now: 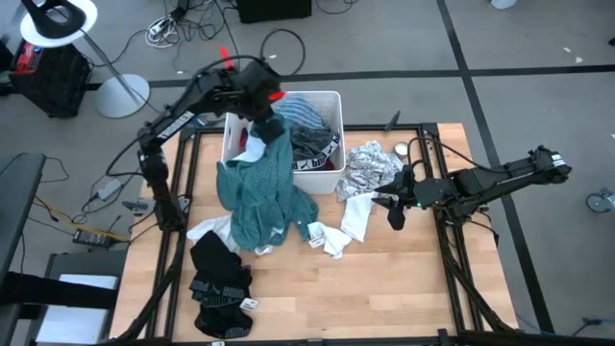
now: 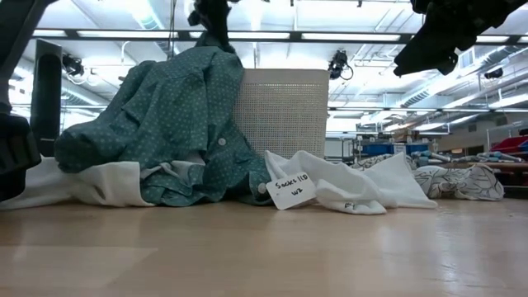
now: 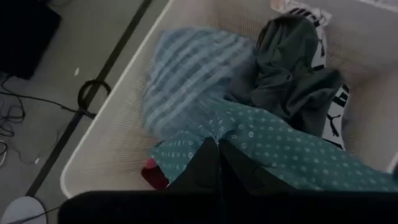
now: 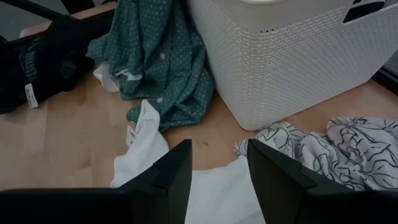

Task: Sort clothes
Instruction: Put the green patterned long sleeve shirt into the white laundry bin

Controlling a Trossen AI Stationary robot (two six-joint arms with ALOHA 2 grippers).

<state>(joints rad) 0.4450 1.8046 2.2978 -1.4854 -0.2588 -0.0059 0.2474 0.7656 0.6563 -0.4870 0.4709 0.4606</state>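
1. Black garments lie piled on the table
2. Left gripper, clenched on the teal shirt, lifts it at the tub, still part full
3. Right gripper hovers released over white clothes; sorting looks midway

Wooden plank surface, pale, framed by dark rails. At the far edge, white perforated plastic tub, standing upright. Against the tub's front, teal dotted shirt, lower part heaped on the boards, upper part lifted toward the tub rim. Just right of the shirt's lower end, white garment lying rumpled, bearing a handwritten paper tag. Beside the tub, toward the right, white-grey patterned garment, crumpled, touching the white one. Near the front left corner, black garment pile, well apart from the patterned piece, also with a small white label.
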